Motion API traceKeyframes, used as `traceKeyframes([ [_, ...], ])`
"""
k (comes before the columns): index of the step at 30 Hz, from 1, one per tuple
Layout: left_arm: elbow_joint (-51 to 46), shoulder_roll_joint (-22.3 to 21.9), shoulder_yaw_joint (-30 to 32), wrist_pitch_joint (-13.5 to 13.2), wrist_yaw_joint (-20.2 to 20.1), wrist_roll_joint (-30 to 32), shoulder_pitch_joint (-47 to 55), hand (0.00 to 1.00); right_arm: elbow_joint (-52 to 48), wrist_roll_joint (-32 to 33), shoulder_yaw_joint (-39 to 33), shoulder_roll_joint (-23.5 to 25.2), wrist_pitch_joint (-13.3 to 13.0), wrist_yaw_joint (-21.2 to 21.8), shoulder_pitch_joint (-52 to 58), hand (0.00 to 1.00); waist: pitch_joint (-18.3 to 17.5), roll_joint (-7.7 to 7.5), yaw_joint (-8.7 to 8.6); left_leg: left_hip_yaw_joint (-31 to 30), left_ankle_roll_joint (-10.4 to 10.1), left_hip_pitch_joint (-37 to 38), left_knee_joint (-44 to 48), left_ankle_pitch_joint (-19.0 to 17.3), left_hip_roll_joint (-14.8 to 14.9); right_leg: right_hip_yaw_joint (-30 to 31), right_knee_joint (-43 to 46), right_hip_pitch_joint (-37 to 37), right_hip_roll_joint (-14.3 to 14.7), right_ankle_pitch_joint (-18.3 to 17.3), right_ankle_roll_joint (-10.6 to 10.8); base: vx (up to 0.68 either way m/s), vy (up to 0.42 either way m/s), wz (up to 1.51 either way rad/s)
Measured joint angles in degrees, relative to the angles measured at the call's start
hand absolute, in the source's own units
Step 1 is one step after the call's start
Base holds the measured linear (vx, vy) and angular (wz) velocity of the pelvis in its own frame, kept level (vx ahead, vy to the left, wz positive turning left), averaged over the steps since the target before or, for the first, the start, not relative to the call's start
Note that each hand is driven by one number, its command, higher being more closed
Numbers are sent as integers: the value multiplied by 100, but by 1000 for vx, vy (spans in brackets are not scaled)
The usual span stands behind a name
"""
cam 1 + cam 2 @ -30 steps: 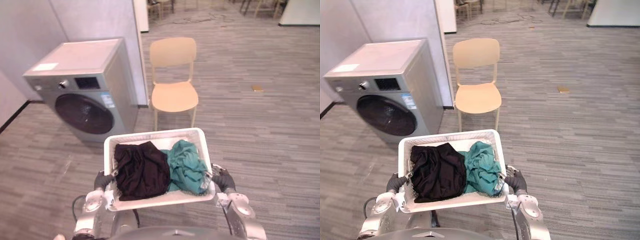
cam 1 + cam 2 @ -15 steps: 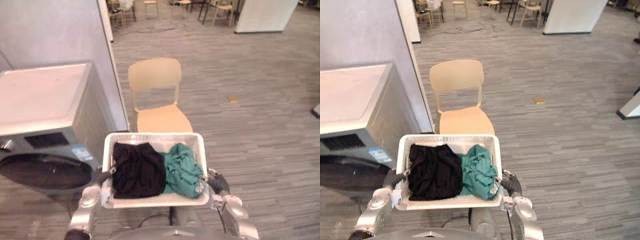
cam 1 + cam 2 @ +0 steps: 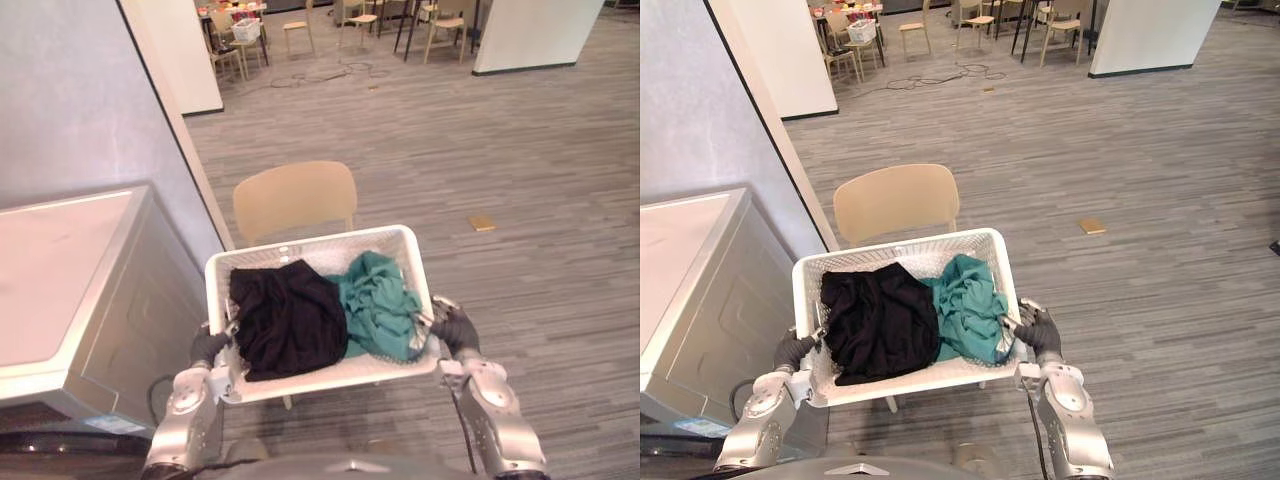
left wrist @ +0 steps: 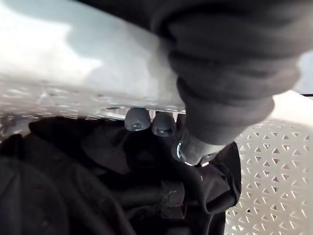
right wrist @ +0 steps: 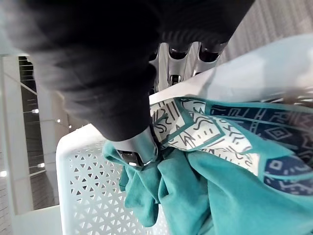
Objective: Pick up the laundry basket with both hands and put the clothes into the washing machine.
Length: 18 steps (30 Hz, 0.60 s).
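White perforated plastic laundry basket is hanging clear of the floor at lower centre of the eye views, w/ a hand gripping each short side. Left hand is clamping the left rim: in its wrist view the dark fingertips are curling round the rim to the inside & the thumb is reaching in over the dark cloth. Right hand is gripping the right rim the same way, fingers wrapping the edge, thumb lying against teal fabric. Inside, a crumpled black garment is filling the left half & a bunched teal garment w/ a patterned panel is lying in the right half, the two touching. Silver-grey washing machine w/ a flat pale top is standing at lower left, just beside the basket. Beige plastic chair is showing behind the basket's far rim. Grey striped carpet floor is stretching across the right.
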Motion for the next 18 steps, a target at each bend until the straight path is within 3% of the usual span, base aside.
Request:
traceKeyframes([
  [1,-2,-3,31,-4,3,-14,-1,100,1,1,32,-5,-1,-11,-78,100,-8,7,22,9,15,20,-518,-19,3,25,-29,7,-23,13,42,222,161,-31],
  [2,-1,8,57,-32,14,-69,-3,100,44,1,121,-62,-13,-38,-281,100,-10,9,43,-47,10,110,-1798,43,-106,128,-20,-21,-95,6,216,170,166,-25],
  [3,18,25,51,-39,15,-115,-5,100,141,0,158,-132,-42,-38,-399,100,-15,16,36,-165,-14,159,-2408,211,-213,167,6,-47,-148,-25,282,272,289,-33],
  [4,47,22,8,-66,19,-187,-20,100,491,-52,261,-340,-91,-34,-733,100,-49,192,27,-454,-160,224,-3360,1284,-360,294,125,-135,-146,-129,473,237,279,-35],
  [5,71,21,-43,-88,17,-230,-28,100,661,-164,296,-437,-86,-34,-883,100,-35,281,45,-417,-369,237,-3365,1271,-331,380,169,-149,-124,-186,578,283,331,-28],
  [7,166,228,-99,-89,56,-232,-192,100,1072,-444,366,-400,29,-45,-1226,100,142,48,-14,-362,-347,228,-3530,1172,-652,605,202,-291,-401,-151,754,165,270,-7],
  [9,165,371,-148,-91,84,-235,-313,100,1120,-453,409,-453,71,-37,-1426,100,297,-25,-9,-270,-267,62,-3620,1226,-769,653,37,-459,-522,-27,845,26,217,-10],
  [12,165,571,-230,-94,169,-369,-713,100,1205,-447,497,-582,107,-48,-2181,100,658,57,45,-74,-48,-518,-3795,1395,-848,781,-243,-1076,-601,318,956,-97,158,-22],
  [14,208,660,-410,-93,252,-454,-1251,100,1649,-445,522,-930,207,-84,-2947,100,928,177,89,-4,37,-918,-3941,1588,-904,796,-386,-1475,-655,535,1070,-138,91,-4],
  [18,586,705,-530,-97,397,-497,-2291,100,1832,-366,484,-1156,287,-383,-3625,100,1292,174,135,81,72,-1212,-4126,1803,-879,818,-402,-1865,-646,701,1139,-100,24,-7],
])
